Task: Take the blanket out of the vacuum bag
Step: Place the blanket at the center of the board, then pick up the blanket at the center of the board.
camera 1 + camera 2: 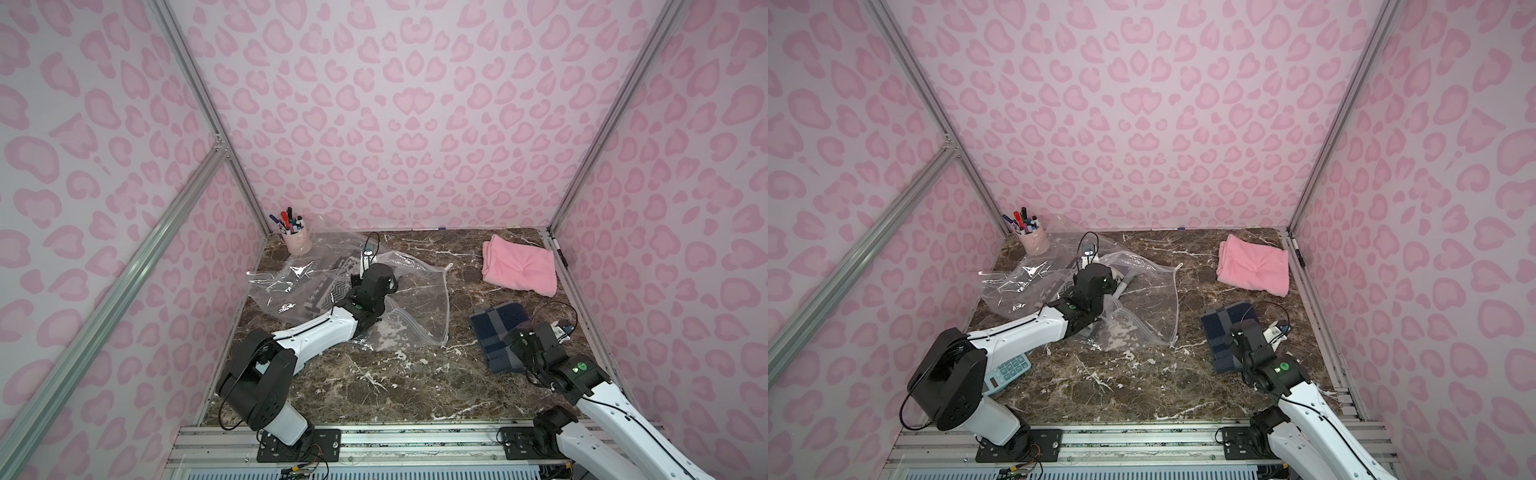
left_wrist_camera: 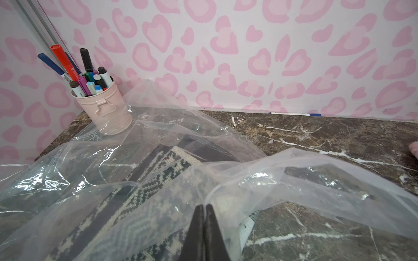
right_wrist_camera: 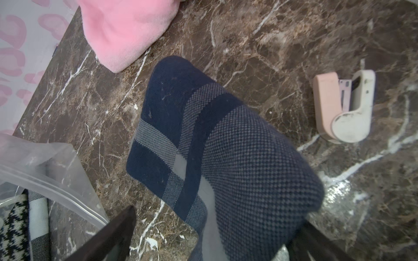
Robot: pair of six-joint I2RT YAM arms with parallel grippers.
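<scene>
Bag anchored, one blanket out.
left jaws pinch vacuum bag (image 2: 316, 180) film, steadying it; right jaws spread over navy blanket (image 3: 203, 124) lying on desk (image 3: 260, 56).

Desk (image 1: 415, 374), holdings by position.
- Rear left corner: pen cup (image 1: 297, 241), upright.
- Left half, rear to middle: vacuum bag (image 1: 419, 299), spread on the desk, its rear left part lapping against the pen cup.
- Inside the bag, toward its left side: blanket (image 2: 147, 192).
- Left front, before the bag: calculator (image 1: 1009, 370), partly under the left arm.
- Right rear: folded cloth (image 1: 519, 266).
- Right edge, beside the cloth: marker (image 1: 557, 249).
- Right front, before the cloth: folded blanket (image 1: 496, 328), outside the bag, near it, apart.
- Near the folded blanket, apart: stapler (image 3: 343, 108).
</scene>
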